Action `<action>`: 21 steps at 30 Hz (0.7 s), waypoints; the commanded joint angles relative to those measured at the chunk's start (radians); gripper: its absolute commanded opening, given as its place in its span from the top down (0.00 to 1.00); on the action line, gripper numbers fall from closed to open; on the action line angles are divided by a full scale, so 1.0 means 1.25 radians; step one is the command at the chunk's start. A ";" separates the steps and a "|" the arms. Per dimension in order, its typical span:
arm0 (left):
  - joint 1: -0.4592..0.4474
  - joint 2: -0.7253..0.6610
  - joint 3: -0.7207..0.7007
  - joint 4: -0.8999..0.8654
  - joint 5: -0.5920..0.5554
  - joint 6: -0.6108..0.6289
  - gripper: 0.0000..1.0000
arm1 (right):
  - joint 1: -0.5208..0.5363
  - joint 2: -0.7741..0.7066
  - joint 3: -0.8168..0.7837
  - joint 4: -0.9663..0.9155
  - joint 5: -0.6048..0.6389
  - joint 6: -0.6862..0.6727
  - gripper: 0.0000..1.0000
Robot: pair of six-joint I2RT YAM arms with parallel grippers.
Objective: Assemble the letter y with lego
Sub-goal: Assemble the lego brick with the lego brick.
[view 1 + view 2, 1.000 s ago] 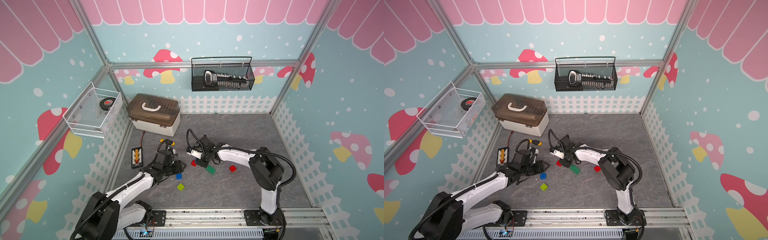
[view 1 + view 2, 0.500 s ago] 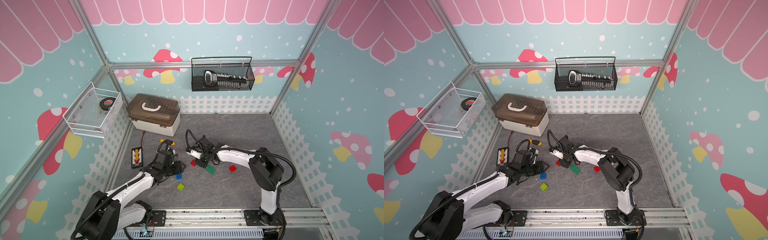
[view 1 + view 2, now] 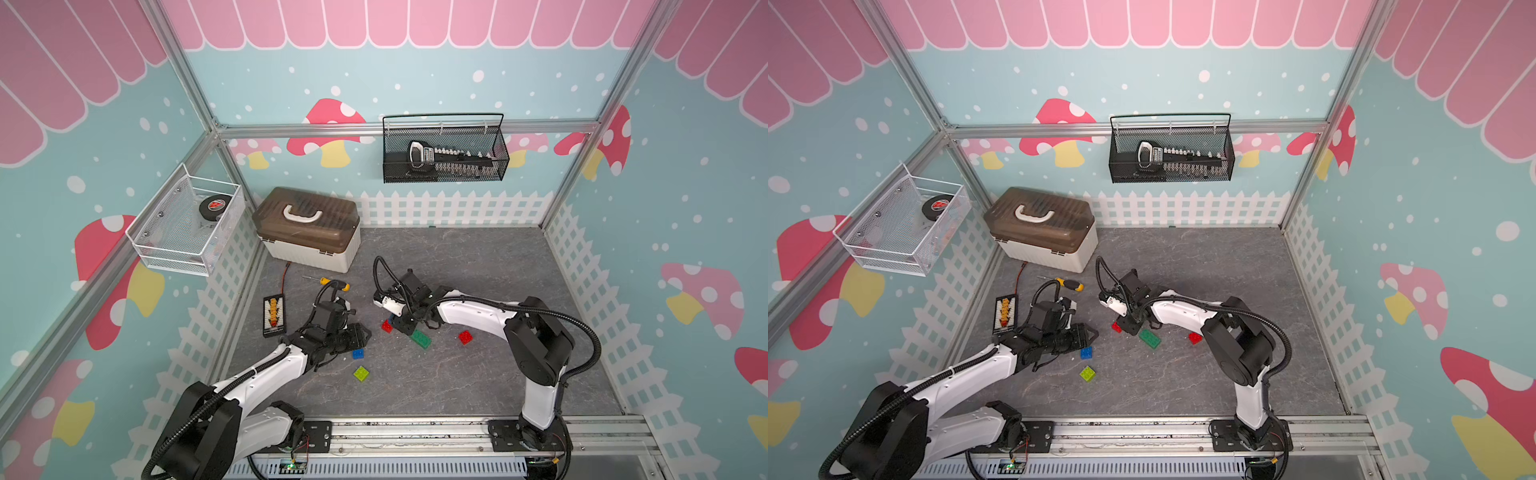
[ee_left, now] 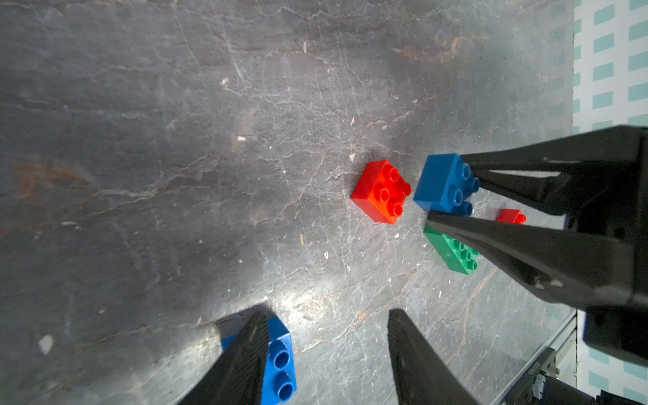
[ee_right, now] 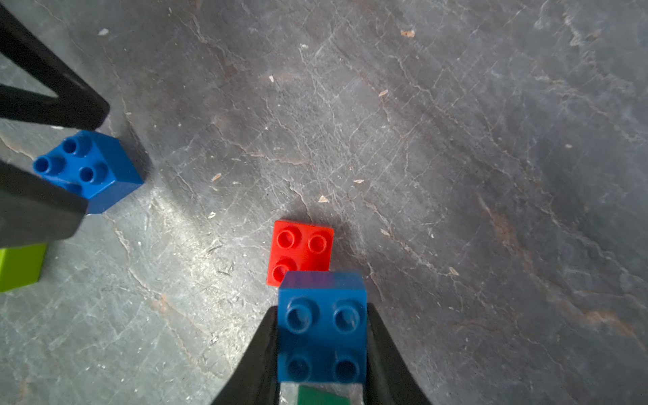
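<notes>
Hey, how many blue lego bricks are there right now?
2. One blue studded plastic brick is held in the right gripper; a second blue brick sits on the grey floor inside the open left gripper. More could be hidden.

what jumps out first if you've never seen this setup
The right gripper, mid grey floor, is clamped on a blue brick right next to a loose red brick. Facing it, the left gripper stands open with a second blue brick just inside one jaw. A lime brick and a dark green brick lie nearby, ringed by teal mushroom-print walls.
</notes>
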 commanded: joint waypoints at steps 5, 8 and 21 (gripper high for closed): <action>0.007 -0.001 -0.009 -0.009 -0.018 -0.010 0.44 | 0.010 -0.018 -0.031 0.022 -0.016 0.043 0.74; 0.007 0.000 -0.011 -0.009 -0.018 -0.010 0.44 | 0.013 -0.017 -0.033 0.026 -0.016 0.052 0.74; 0.007 0.002 -0.019 -0.010 -0.024 -0.007 0.44 | 0.024 0.003 -0.030 0.022 0.001 0.082 0.74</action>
